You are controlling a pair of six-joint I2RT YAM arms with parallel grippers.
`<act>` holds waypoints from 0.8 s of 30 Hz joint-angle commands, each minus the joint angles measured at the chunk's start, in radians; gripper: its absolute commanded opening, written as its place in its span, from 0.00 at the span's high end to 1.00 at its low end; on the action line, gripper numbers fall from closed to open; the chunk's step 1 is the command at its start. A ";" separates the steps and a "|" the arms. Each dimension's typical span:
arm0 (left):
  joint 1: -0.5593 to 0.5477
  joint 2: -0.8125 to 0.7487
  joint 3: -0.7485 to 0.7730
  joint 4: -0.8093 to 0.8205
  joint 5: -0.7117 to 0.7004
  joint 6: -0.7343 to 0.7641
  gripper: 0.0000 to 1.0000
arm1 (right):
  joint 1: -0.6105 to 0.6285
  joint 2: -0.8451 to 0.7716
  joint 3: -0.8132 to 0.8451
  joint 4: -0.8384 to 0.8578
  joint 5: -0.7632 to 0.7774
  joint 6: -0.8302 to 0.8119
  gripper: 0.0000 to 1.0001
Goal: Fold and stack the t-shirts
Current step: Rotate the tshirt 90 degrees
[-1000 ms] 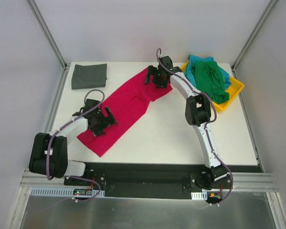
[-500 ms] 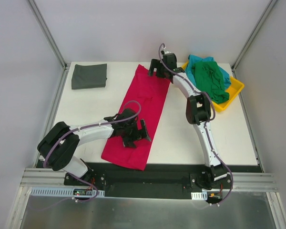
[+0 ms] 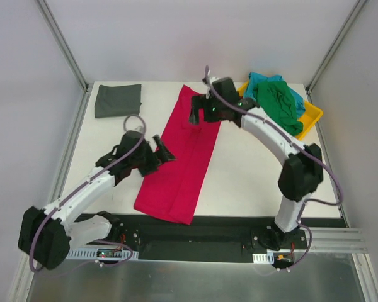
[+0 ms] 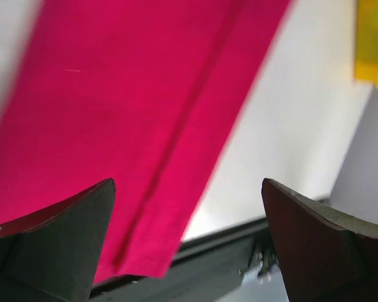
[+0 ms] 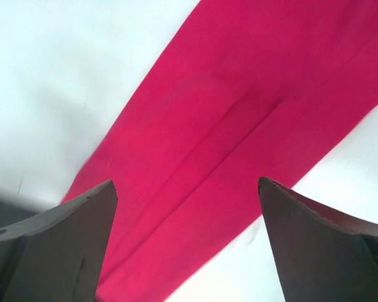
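The crimson red t-shirt (image 3: pixel 183 160) lies as a long folded strip from the back middle of the table to its front edge. It covers about half of the left wrist view (image 4: pixel 126 107) and the right wrist view (image 5: pixel 239 126). My left gripper (image 3: pixel 160 150) is open and empty at the strip's left edge. My right gripper (image 3: pixel 201 112) is open and empty above the strip's far end. The dark grey t-shirt (image 3: pixel 118 99) lies folded at the back left. The green t-shirt (image 3: pixel 278 107) lies on the teal t-shirt (image 3: pixel 262 80) in the tray.
A shallow yellow tray (image 3: pixel 310 119) stands at the back right, also showing in the left wrist view (image 4: pixel 373 38). The table's black front edge (image 4: pixel 239 236) runs just past the strip's near end. Metal frame posts stand at the back corners.
The red t-shirt swung from a diagonal to a straighter strip reaching the front edge. My left gripper rose up from the table. My right gripper came off the far end.
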 commanded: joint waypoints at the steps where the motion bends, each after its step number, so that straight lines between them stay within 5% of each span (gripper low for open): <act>1: 0.244 -0.195 -0.206 -0.171 -0.101 0.055 0.01 | 0.220 -0.243 -0.453 0.091 0.026 0.120 0.04; 9: 0.341 -0.352 -0.358 -0.202 -0.090 0.091 0.01 | 0.381 -0.170 -0.604 0.147 0.009 0.205 0.04; 24: 0.343 -0.378 -0.404 -0.196 0.001 0.141 0.01 | 0.186 0.056 -0.459 0.050 0.113 0.105 0.04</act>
